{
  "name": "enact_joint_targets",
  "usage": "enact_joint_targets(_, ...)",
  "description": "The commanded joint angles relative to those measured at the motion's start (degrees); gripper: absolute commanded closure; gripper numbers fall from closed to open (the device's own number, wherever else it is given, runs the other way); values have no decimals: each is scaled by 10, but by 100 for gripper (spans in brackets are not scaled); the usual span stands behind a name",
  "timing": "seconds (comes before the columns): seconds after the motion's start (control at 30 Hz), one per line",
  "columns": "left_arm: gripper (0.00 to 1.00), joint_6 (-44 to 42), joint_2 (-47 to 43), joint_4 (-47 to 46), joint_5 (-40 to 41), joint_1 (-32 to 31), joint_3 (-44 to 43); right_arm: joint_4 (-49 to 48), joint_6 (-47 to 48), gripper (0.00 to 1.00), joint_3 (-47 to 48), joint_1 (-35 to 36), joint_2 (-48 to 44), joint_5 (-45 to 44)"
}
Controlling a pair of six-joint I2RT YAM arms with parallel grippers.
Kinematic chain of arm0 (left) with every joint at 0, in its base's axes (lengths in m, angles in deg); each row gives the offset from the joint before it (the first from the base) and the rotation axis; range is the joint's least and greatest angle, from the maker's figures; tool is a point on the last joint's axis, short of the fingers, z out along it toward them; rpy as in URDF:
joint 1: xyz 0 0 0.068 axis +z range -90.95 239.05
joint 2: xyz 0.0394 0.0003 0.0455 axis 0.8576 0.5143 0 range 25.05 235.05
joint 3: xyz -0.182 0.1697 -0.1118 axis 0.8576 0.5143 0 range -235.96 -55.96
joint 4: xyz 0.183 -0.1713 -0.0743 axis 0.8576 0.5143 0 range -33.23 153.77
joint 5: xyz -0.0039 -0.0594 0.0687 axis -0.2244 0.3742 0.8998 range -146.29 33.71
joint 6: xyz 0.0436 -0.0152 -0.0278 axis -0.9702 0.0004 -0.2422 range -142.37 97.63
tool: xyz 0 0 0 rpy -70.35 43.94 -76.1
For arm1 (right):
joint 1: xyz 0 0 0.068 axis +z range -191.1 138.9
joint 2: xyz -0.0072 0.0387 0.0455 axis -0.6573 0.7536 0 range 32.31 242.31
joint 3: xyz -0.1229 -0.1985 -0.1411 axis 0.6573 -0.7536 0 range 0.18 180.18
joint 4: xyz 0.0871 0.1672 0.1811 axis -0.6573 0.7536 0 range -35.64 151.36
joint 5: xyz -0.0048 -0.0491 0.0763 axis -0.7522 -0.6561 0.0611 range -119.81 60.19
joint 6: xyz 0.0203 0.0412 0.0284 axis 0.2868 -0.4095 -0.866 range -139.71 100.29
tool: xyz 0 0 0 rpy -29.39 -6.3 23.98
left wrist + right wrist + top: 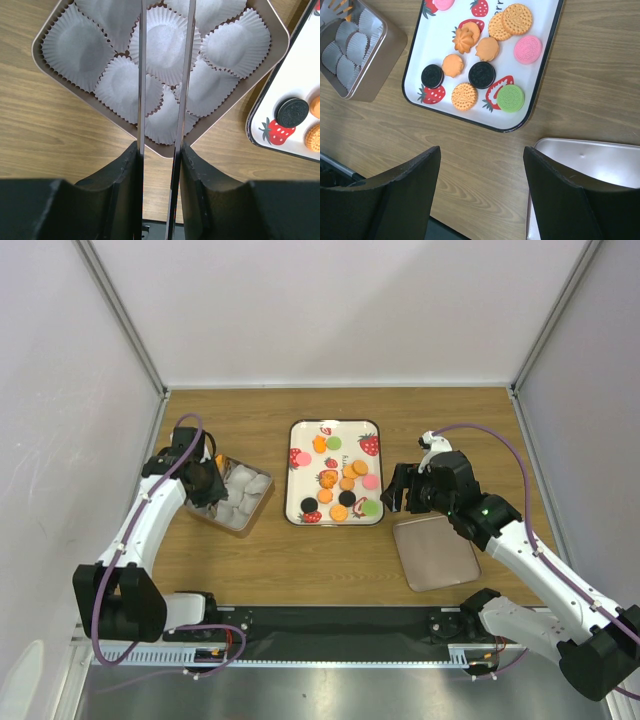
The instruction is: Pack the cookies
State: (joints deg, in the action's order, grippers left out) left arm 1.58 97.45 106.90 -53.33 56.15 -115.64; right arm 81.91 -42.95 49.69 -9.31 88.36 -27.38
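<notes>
The cookies (345, 485), orange, pink, green and black discs, lie on a white strawberry-print tray (336, 421); they also show in the right wrist view (481, 74). A brown box (258, 508) of white paper cups (165, 45) stands left of the tray. My left gripper (215, 465) is over the box, its two long metal blades (141, 75) a narrow gap apart. Their tips run out of the wrist view. An orange cookie (218, 460) sits at the tips over the box's far corner. My right gripper (400, 490) is open and empty, right of the tray's near corner.
A flat silver lid (435, 552) lies on the wood right of the tray's near corner, under my right arm, and shows in the right wrist view (590, 165). A black cookie (292, 112) on the tray shows beside the box. White walls enclose the table.
</notes>
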Motion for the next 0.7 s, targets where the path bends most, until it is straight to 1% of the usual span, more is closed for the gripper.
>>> enact_joint_targets(0.0,67,-3,3,-36,-12,7,2,-14,10,26,-1,3,2,-6)
enact_joint_targets(0.67,63,0,7,-52,-15,8,17,-13,9,26,-2,9,2,-10)
